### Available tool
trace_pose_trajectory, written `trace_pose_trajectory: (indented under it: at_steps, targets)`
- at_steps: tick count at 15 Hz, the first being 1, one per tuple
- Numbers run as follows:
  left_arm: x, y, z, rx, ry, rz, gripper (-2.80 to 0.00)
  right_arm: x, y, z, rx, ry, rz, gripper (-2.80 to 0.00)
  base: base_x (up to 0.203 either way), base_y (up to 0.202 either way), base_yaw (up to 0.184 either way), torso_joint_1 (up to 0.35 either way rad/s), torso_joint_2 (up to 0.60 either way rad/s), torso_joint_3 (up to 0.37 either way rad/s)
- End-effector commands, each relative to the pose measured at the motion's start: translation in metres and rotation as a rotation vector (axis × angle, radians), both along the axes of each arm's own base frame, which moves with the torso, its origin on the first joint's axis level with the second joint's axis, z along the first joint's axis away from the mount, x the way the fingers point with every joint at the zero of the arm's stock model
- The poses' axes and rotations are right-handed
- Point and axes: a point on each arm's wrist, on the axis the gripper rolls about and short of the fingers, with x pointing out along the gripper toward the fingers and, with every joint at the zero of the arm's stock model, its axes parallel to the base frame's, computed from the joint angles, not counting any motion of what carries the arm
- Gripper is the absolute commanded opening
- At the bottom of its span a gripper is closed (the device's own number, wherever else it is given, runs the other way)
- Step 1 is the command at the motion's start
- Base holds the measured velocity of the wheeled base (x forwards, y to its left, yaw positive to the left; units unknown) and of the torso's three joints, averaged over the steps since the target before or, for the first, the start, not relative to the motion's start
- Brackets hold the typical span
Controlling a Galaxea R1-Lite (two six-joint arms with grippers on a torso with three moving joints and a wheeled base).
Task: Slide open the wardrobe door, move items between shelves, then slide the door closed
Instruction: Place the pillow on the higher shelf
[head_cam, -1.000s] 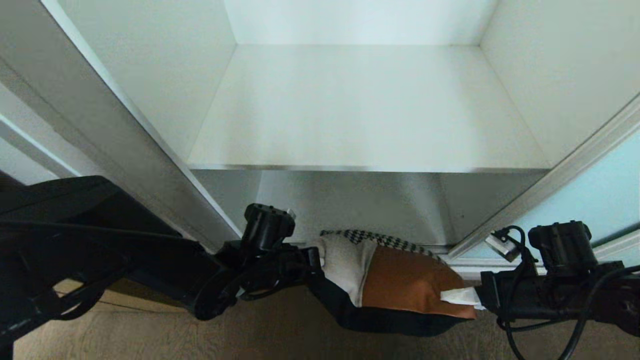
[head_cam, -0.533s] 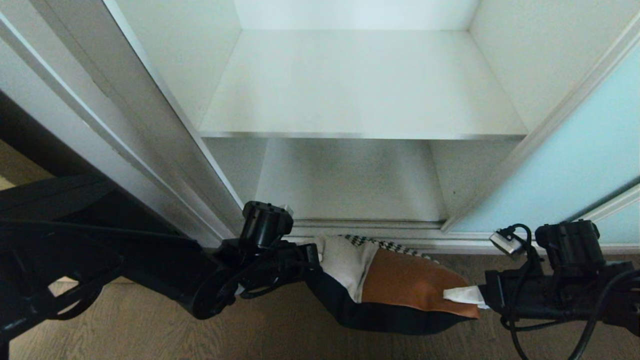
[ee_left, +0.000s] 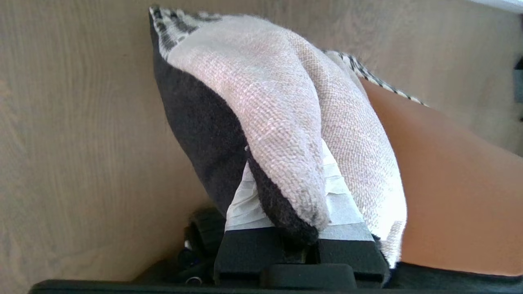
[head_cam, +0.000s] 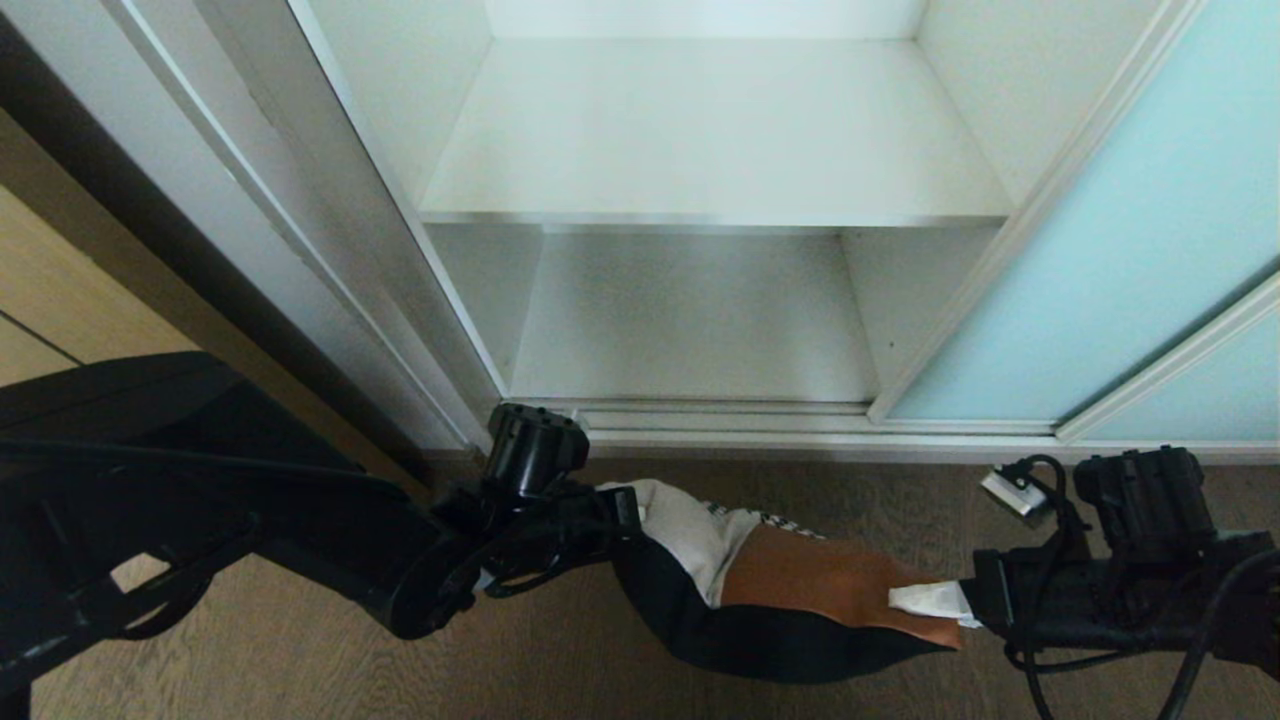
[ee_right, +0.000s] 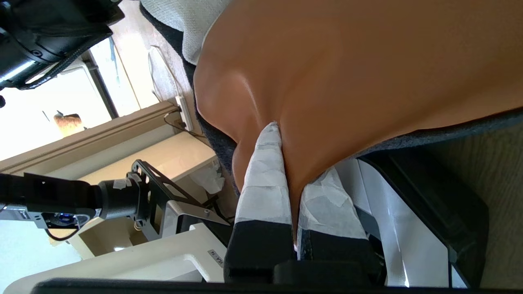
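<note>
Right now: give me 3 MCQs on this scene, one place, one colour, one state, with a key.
1. Where is the bundle?
A. on the upper shelf
B. hung between both grippers, above the floor
C. lying inside the bottom compartment

2. What colour is the piece that the right gripper pinches?
A. tan-brown
B. aqua
C. red

3. How is the sliding door?
A. slid aside, compartment exposed
B. shut across the shelves
C. off its track, on the floor

Key:
1 B: the left gripper and the right gripper hold its two ends in front of the wardrobe, over the wood floor.
2 A: brown fabric sits between its taped fingers.
3 A: the upper shelf and the space below show fully, with the door off to the right.
</note>
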Motion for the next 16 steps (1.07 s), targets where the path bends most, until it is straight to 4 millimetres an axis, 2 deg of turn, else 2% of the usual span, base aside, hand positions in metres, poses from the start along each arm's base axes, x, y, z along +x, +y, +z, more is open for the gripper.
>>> trace_pose_trajectory:
  at_steps: [1, 6, 9, 13, 16]
  targets:
    - [-0.001, 0.001, -0.002, 0.021, 0.008, 0.011, -2.8, -0.001, 0.001, 0.002, 0.006, -0.007, 0.006, -2.8, 0.0, 0.0, 0.0, 0.0, 0.0, 0.0]
    - [-0.007, 0.005, -0.011, 0.071, 0.038, 0.022, -2.8, -0.001, 0.001, 0.001, 0.004, -0.006, 0.009, -2.8, 0.0, 0.0, 0.0, 0.0, 0.0, 0.0]
    - [-0.012, 0.01, -0.002, 0.082, 0.013, 0.059, -2.8, -0.005, 0.001, 0.005, 0.007, -0.02, 0.008, -2.8, 0.0, 0.0, 0.0, 0.0, 0.0, 0.0]
    - [-0.027, 0.016, -0.027, 0.143, 0.085, 0.044, -2.8, -0.018, 0.0, 0.01, 0.012, -0.026, 0.008, -2.8, 0.0, 0.0, 0.0, 0.0, 0.0, 0.0]
    - [-0.031, 0.019, -0.013, 0.126, 0.051, 0.057, -2.8, -0.027, 0.003, 0.013, 0.013, -0.035, 0.023, -2.8, 0.0, 0.0, 0.0, 0.0, 0.0, 0.0]
